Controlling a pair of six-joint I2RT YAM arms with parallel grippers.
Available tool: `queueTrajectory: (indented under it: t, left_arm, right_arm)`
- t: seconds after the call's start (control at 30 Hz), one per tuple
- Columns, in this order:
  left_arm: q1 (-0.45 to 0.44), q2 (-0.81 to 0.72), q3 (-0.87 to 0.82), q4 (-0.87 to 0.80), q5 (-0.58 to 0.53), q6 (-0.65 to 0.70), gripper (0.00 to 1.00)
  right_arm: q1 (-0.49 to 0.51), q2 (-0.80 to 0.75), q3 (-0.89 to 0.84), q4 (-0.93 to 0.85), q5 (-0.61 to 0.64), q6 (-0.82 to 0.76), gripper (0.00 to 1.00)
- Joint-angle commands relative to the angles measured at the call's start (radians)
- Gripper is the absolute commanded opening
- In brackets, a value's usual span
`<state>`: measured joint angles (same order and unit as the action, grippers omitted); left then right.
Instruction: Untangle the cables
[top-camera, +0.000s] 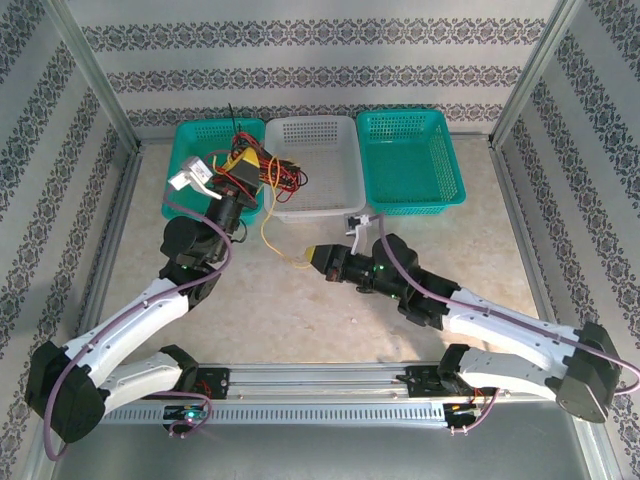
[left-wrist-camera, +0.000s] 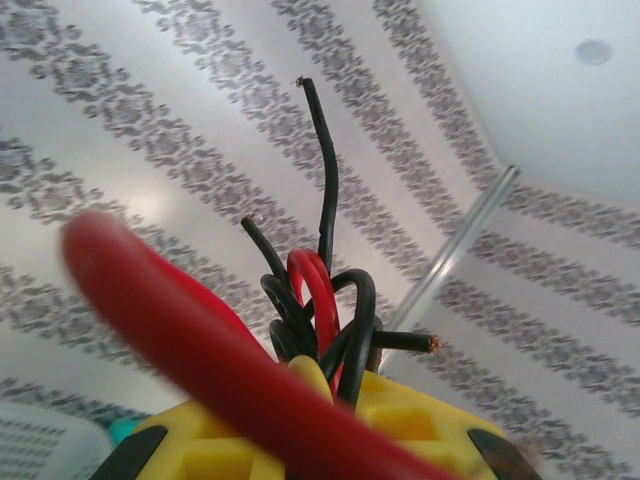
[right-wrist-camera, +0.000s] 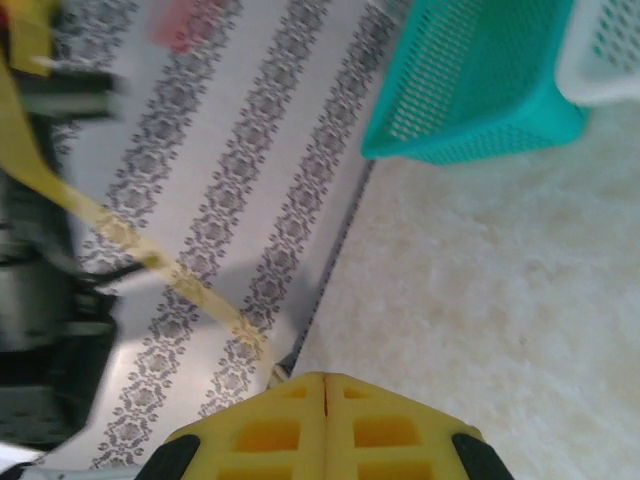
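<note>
A tangle of red and black cables (top-camera: 283, 176) hangs over the seam between the left teal basket (top-camera: 192, 138) and the white basket (top-camera: 325, 140). My left gripper (top-camera: 240, 163) is raised there and shut on the bundle. In the left wrist view, black cables (left-wrist-camera: 328, 170) and a red loop rise from between its yellow fingers (left-wrist-camera: 420, 410), and a blurred red cable (left-wrist-camera: 190, 320) crosses in front. A yellow cable (top-camera: 267, 230) runs down from the tangle to my right gripper (top-camera: 314, 257), well above the table. Its jaws are pressed together on the yellow cable (right-wrist-camera: 150, 262) by their tip (right-wrist-camera: 325, 380).
A second teal basket (top-camera: 410, 160) stands at the back right; the left one is seen also in the right wrist view (right-wrist-camera: 470, 90) beside the white basket's corner (right-wrist-camera: 610, 50). Patterned walls and metal frame posts enclose the table (top-camera: 300, 320). Purple leads run along both arms.
</note>
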<state>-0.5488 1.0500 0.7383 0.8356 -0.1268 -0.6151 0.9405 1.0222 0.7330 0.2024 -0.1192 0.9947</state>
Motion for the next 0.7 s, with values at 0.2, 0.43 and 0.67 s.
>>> queueTrajectory:
  t: [0.2, 0.43, 0.67]
  left_arm:
    - [-0.008, -0.04, -0.074, -0.105, 0.074, 0.037, 0.0]
    - [-0.006, -0.066, -0.075, -0.161, 0.265, 0.018, 0.0]
    - [0.032, -0.084, -0.134, -0.122, 0.365, -0.111, 0.0]
  right_arm:
    - [-0.134, -0.129, 0.401, -0.322, 0.091, -0.254, 0.0]
    - [-0.588, -0.087, 0.613, -0.589, -0.016, -0.264, 0.0]
    - [-0.959, -0.03, 0.575, -0.628, -0.184, -0.163, 0.0]
